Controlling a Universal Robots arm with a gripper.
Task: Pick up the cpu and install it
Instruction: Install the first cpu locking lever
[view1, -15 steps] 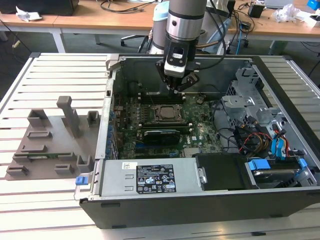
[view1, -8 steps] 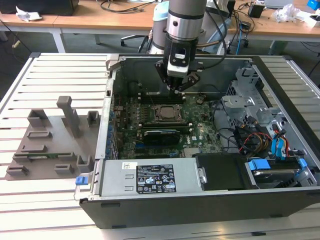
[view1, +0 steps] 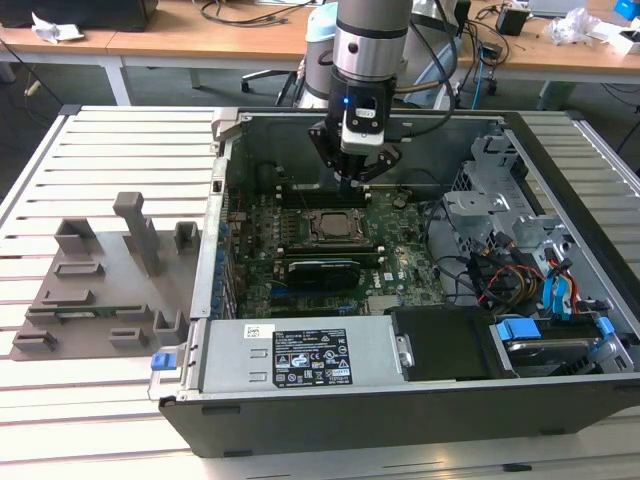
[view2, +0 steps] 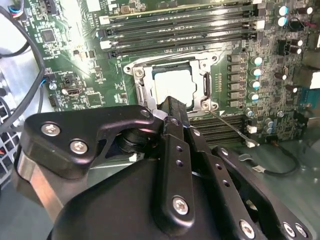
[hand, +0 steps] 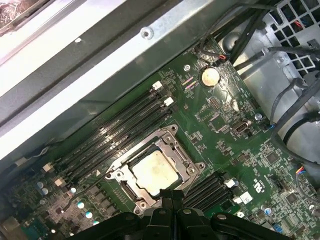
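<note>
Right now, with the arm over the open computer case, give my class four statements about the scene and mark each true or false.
1. The cpu lies in the socket on the motherboard. True.
2. The gripper is carrying the cpu. False: its fingers are shut on nothing, and it is over the socket where the cpu lies.
3. A coin cell battery sits on the motherboard. True.
4. The grey fixture plate lies inside the computer case. False: it lies on the slatted table outside the case, at the exterior view's left.
</note>
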